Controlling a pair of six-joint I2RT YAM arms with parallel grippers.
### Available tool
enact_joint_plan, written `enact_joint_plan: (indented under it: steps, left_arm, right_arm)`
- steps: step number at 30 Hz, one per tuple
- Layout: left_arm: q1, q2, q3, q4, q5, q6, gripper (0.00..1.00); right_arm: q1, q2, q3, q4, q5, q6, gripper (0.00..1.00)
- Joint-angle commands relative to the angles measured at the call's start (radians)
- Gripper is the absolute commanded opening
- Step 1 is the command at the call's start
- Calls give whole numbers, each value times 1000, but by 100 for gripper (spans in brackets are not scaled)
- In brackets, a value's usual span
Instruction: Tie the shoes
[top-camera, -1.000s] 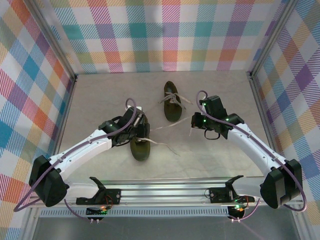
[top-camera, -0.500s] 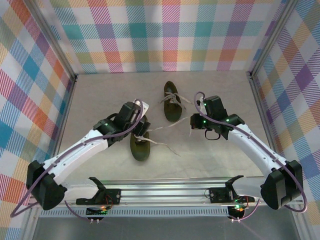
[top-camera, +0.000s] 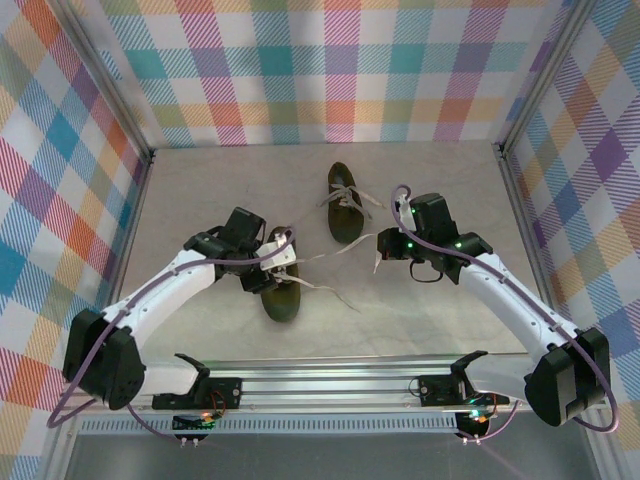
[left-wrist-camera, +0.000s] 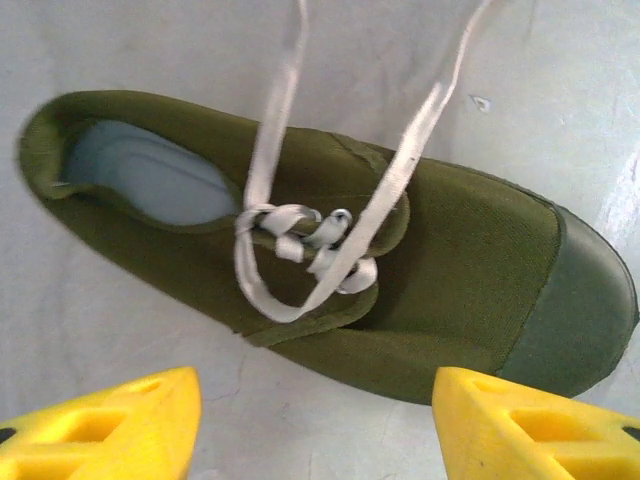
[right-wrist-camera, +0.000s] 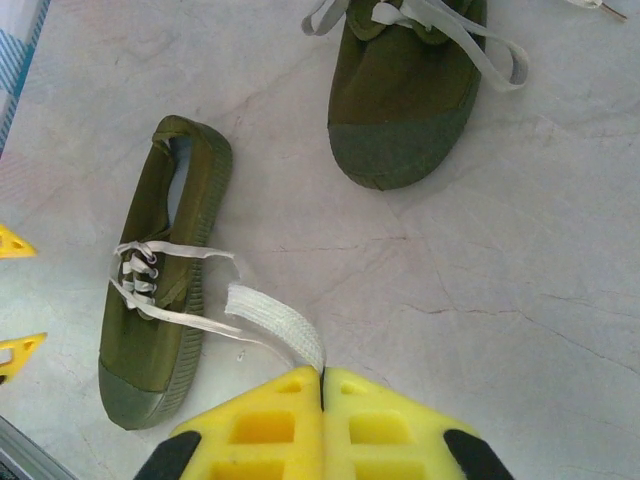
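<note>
Now left hand (top-camera: 268, 264) has turned above near shoe (top-camera: 282, 298).

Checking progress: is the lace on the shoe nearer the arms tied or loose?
Loose: no bow on the near shoe; one lace end is pinched in the shut right gripper.

matt cloth shoes (right-wrist-camera: 400, 90), woven laces (right-wrist-camera: 270, 320), smooth marbled table (right-wrist-camera: 520, 300)

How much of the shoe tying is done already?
Maybe half. The far shoe shows lace loops on both sides, so it may be tied. The near shoe has no bow: the right hand pinches one lace pulled sideways, and the left hand hovers open above it. Its knot and bow are left.
</note>
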Motion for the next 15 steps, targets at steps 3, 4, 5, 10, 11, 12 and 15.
enact_joint_plan:
  steps: [3,4,5,10,11,12,15]
  left_arm:
    - [7,57,9,10,59,115,58]
    - [6,68,7,17,59,128,57]
    - [7,82,8,22,54,135,57]
    - [6,148,22,36,28,158,56]
    - [6,157,26,40,26,160,54]
    - [6,166,28,48,19,160,53]
    - [6,190,34,60,-2,171,50]
  right_arm:
    - [-6,-14,-14,17,-19,2,0]
    - [-6,-14,-15,18,-18,3,0]
    - [-6,-14,-17,17,-18,3,0]
    - [-7,-12,-22,15,-20,6,0]
    - [-6,-9,-21,16,-22,6,0]
    - [-6,-7,-21,13,-24,4,0]
    - [-6,-5,-20,13,-27,4,0]
